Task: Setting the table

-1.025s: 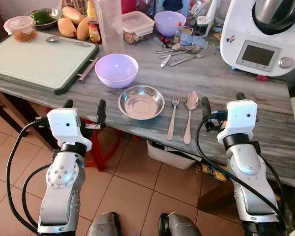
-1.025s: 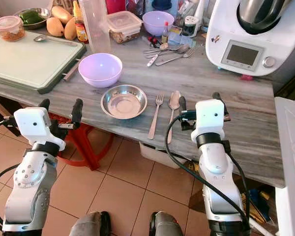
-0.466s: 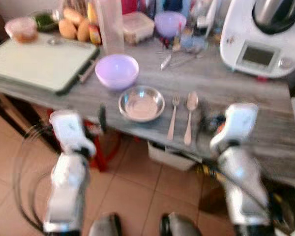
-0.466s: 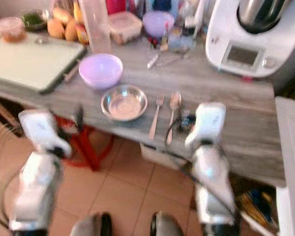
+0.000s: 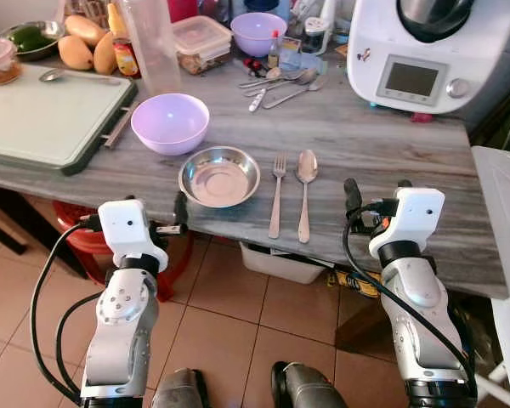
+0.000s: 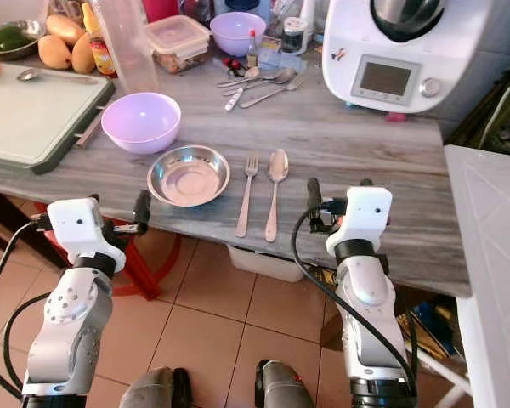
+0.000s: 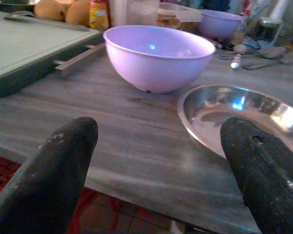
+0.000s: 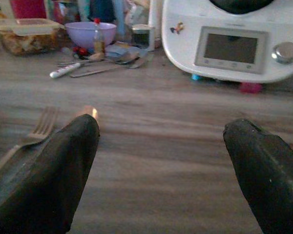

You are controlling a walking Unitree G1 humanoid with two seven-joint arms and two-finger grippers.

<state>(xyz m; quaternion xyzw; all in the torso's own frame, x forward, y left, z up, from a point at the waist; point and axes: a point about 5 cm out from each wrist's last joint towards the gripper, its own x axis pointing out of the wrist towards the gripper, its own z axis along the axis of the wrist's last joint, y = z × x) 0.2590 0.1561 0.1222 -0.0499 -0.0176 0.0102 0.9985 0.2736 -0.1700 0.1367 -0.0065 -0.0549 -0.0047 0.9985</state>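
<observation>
Head pair looking down at table [image 5: 365,140], wrist views low, skimming tabletop

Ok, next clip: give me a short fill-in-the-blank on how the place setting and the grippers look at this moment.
1. The fork lies between the steel bowl and the ____.
2. Behind the steel bowl stands a bowl coloured ____.
3. The fingers of both the left gripper and the right gripper are ____, holding nothing.
4. The green board lies on the robot's ____ side of the table.

Missing words: spoon; purple; open; left
</observation>
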